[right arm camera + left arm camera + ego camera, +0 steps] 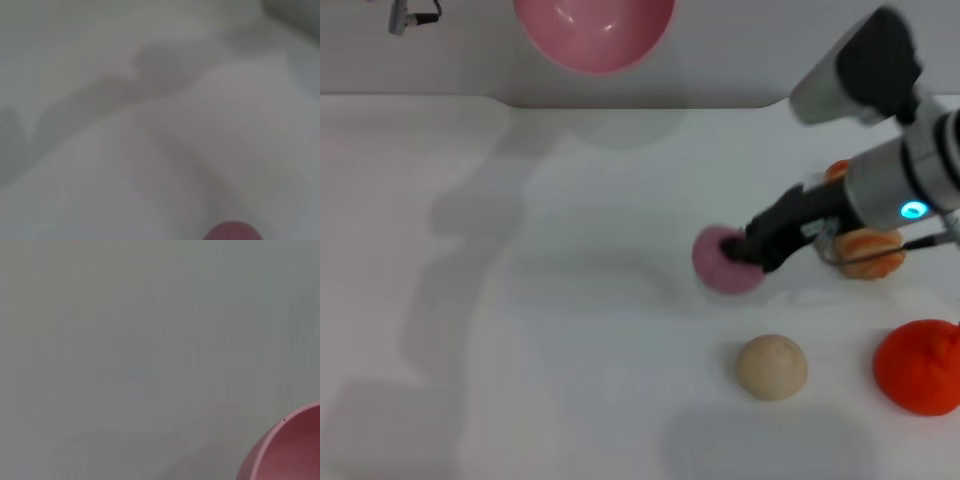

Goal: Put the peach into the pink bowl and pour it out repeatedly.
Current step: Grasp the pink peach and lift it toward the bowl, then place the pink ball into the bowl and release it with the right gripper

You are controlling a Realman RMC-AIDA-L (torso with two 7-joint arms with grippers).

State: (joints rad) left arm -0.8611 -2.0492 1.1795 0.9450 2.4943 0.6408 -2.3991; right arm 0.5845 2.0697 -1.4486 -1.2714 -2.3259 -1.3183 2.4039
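A: Head view, item one?
B: Peach (722, 262), held up off the white table (550, 330), right of centre. The right gripper (748, 250) is at its right flank, dark fingertips touching or overlapping it. They are clamped on it.

A: Bowl?
B: Pink bowl (594, 32), at the far edge, held up off the table and tipped so its hollow faces the camera. It lies far and to the left of the peach, well apart. The left gripper is not visible here.

A: Other stock?
B: Beige ball (771, 366) near the peach on the near side; red fruit (918, 366) at the right edge; an orange piece (868, 252) behind the right arm.

A: Left wrist view?
B: One arc of bowl (290, 450) in a corner, plain grey surface otherwise. No fingers shown.

A: Right wrist view?
B: A sliver of peach (232, 231) at the frame's edge, so close under the wrist; no fingers seen.

A: Deciding relation?
B: The peach sits at the right fingertips; the carry would run far-left to the bowl.
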